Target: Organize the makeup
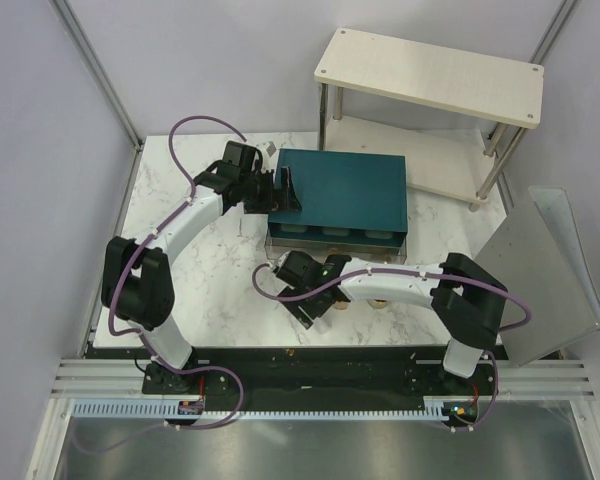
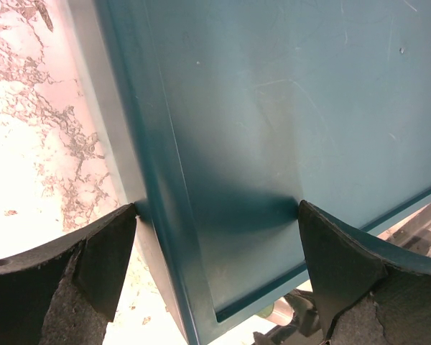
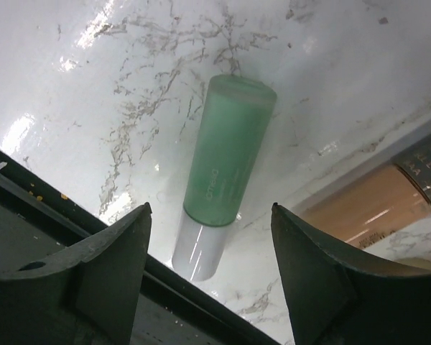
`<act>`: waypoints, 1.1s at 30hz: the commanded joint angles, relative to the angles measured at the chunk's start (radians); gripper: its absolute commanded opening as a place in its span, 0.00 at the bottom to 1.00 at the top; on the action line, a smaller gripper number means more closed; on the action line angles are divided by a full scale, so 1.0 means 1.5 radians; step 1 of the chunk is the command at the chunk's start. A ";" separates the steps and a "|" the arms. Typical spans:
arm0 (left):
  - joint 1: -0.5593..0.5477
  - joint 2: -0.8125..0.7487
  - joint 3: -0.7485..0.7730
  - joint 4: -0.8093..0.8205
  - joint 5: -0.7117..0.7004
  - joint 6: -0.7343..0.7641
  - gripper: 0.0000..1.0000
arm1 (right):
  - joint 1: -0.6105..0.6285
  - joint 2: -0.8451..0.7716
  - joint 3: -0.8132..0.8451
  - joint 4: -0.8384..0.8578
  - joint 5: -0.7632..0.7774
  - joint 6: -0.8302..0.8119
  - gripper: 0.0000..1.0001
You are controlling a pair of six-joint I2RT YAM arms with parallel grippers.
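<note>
- Green tube [image 3: 230, 144] lies flat on the table [image 3: 93, 108], between the right gripper [image 3: 210, 208] jaws, which stand apart and touch neither side.
- Peach tube [image 3: 366, 208] lies nearby.
- Left gripper [image 2: 217, 208] — jaws wide — straddles the teal box [image 2: 309, 108] edge; contents hidden.

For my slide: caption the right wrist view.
Open right gripper over a mint-green tube with white cap lying on marble table.

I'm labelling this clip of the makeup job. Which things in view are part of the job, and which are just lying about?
Part of the job:
green tube
peach tube

Just lying about (not makeup):
teal box
white shelf
metal sheet
</note>
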 commanded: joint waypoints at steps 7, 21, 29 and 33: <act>-0.016 0.029 0.006 -0.059 -0.019 0.050 0.98 | 0.009 0.043 0.005 0.052 -0.009 -0.019 0.65; -0.015 0.030 0.009 -0.060 -0.027 0.053 0.98 | 0.070 0.030 0.035 -0.021 0.003 -0.040 0.00; -0.015 0.035 0.010 -0.060 -0.026 0.052 0.98 | 0.076 -0.054 0.210 -0.134 0.108 -0.066 0.00; -0.015 0.036 0.013 -0.061 -0.027 0.050 0.98 | 0.077 -0.068 0.293 -0.159 0.204 -0.122 0.00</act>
